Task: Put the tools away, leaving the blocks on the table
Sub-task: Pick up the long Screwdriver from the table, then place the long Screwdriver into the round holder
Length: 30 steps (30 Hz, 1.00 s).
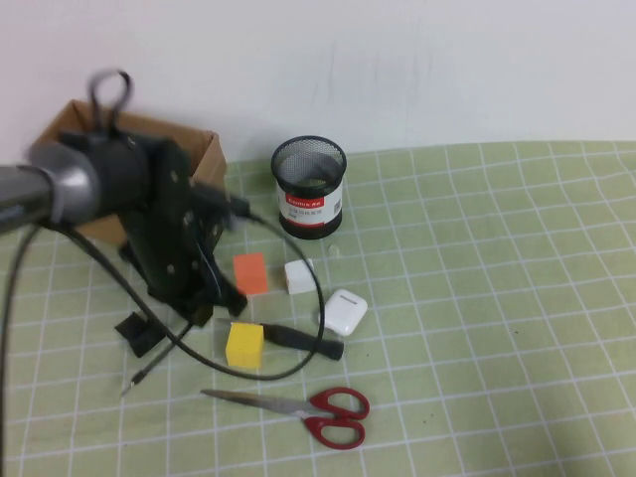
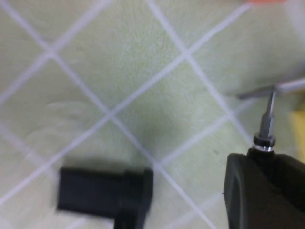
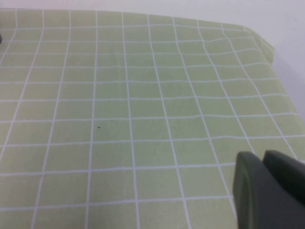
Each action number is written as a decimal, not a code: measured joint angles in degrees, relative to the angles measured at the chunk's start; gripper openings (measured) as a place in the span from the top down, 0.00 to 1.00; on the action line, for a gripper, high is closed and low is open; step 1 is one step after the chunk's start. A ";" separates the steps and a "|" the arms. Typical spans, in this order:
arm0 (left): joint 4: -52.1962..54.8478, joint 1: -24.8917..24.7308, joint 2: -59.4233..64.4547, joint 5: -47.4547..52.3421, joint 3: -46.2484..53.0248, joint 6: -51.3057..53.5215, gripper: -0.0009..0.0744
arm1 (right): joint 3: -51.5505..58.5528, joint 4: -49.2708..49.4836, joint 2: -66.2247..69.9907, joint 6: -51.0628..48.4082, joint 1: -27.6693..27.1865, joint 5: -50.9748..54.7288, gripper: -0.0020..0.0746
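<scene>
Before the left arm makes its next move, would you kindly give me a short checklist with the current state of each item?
1. Left tool low over the table, near the black bracket: ok.
2. Left tool carrying something: yes, the thin driver.
3. Tools put away: not ok; scissors and screwdriver lie on the cloth.
4. Blocks left out: ok; orange block, white block, yellow block.
5. Right tool out of the way, over bare cloth: ok.
6. Mesh cup upright: ok.
</scene>
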 joint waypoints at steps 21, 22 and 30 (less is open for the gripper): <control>-1.29 -12.62 -28.02 -52.64 11.53 -1.93 0.92 | 0.00 0.00 0.00 0.00 0.00 0.00 0.99; -1.29 -12.62 -27.52 -58.15 12.47 -2.69 0.92 | 0.00 0.00 0.00 0.00 0.00 0.00 0.99; -1.29 -12.62 -14.71 -88.74 14.08 -6.26 0.92 | 0.00 0.00 0.00 0.00 0.00 0.00 0.99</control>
